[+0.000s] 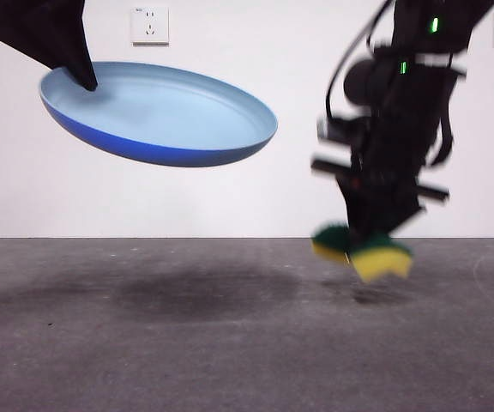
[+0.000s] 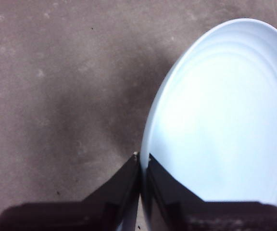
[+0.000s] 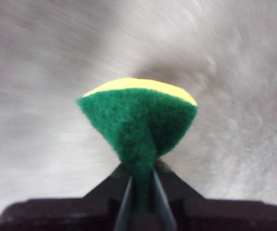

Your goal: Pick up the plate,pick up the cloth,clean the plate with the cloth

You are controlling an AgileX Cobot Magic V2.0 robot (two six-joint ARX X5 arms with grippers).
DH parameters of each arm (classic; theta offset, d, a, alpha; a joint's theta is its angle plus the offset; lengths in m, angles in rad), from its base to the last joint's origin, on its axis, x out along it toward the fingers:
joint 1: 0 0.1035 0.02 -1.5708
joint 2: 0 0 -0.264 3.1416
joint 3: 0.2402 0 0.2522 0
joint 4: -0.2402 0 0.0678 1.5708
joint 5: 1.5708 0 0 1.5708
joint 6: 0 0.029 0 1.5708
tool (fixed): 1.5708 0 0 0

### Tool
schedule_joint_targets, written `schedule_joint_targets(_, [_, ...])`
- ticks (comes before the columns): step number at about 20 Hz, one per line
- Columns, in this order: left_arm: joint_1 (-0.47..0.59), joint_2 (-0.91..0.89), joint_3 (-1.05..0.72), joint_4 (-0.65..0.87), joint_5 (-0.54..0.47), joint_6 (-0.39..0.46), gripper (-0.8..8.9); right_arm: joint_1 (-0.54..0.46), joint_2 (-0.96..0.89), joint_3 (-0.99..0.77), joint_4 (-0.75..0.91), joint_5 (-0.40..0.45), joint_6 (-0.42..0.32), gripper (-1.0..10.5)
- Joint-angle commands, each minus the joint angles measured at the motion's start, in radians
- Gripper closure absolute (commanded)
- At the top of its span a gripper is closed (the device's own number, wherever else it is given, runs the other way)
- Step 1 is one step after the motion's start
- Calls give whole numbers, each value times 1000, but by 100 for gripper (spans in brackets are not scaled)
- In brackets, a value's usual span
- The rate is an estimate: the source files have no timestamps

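The light-blue plate (image 1: 161,112) hangs tilted in the air at the upper left of the front view. My left gripper (image 1: 86,81) is shut on its rim; the left wrist view shows the plate (image 2: 220,125) pinched at its edge between my left gripper's (image 2: 142,161) jaws. My right gripper (image 1: 363,240) is at the right, just above the table, shut on the cloth (image 1: 363,249), a yellow sponge with a green scouring face. The right wrist view shows the cloth (image 3: 138,115) squeezed and folded between the right gripper's (image 3: 141,185) jaws.
The grey table (image 1: 230,343) lies under both arms, with the plate's shadow (image 1: 204,292) on it. A white wall with two sockets (image 1: 149,26) stands behind.
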Motion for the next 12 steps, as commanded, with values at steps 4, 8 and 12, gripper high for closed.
schedule_joint_targets(4, [-5, 90, 0, 28, 4, -8, 820, 55, -266, -3, 2, -8, 74, 958])
schedule_joint_targets(8, [-35, 137, 0, 53, 96, -54, 820, 123, -389, -3, 29, -8, 131, 958])
schedule_joint_targets(12, [-78, 137, 0, 87, 190, -77, 820, 195, -368, -3, 73, 3, 138, 958])
